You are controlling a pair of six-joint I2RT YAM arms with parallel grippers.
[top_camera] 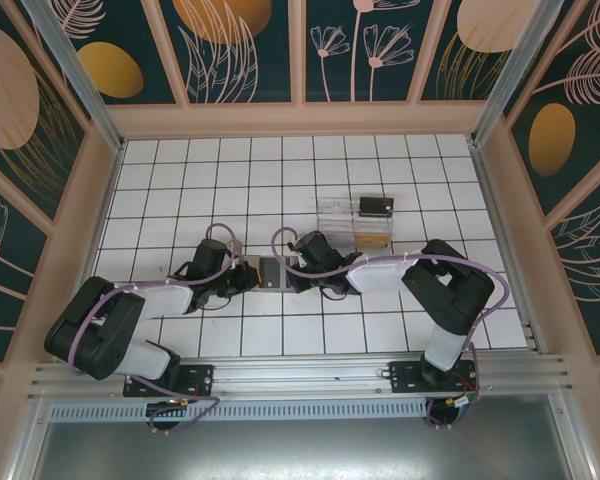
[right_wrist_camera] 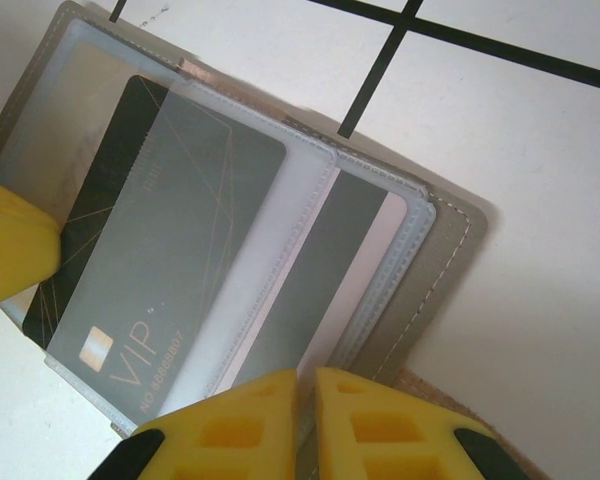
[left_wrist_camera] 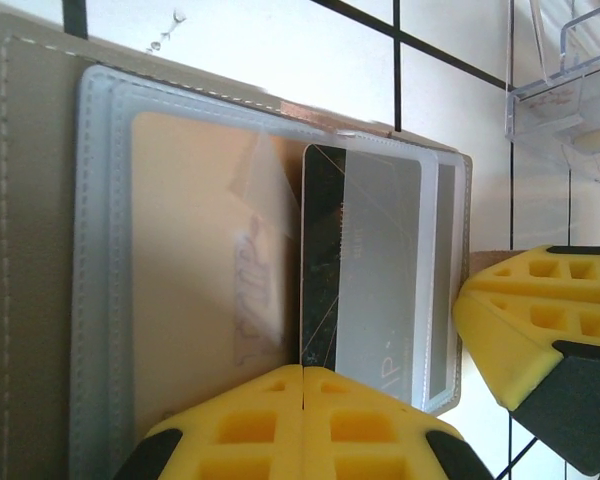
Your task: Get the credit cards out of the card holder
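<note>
The card holder (top_camera: 270, 273) lies open on the white tiled table (top_camera: 180, 180), near the middle and between the two arms' wrists, its grey outer edge with pale stitching framing frosted plastic sleeves. From above, the wrists cover most of it, so its long axis is hard to judge there.

In the right wrist view a black card (right_wrist_camera: 150, 230) sits slantwise under a sleeve. Its long axis runs steeply from upper right to lower left, with the gold "VIP" end nearest the camera and its lower left corner poking out bare. A tan-gold card (left_wrist_camera: 190, 250) fills the next sleeve, its lettering blurred by the plastic.

The left gripper (left_wrist_camera: 302, 420) has its yellow fingers pressed flat together at the holder's near edge (what, if anything, lies between them I cannot tell). The right gripper (right_wrist_camera: 306, 420) is nearly closed, poised at the holder's edge but not yet gripping it.

Behind the holder stands a clear tray (top_camera: 342, 222), with a dark card (top_camera: 375, 207) at its right end. Dark grout lines cross the table. Wood-framed walls (top_camera: 230, 50) painted with teal, pale plants and orange discs enclose it.
</note>
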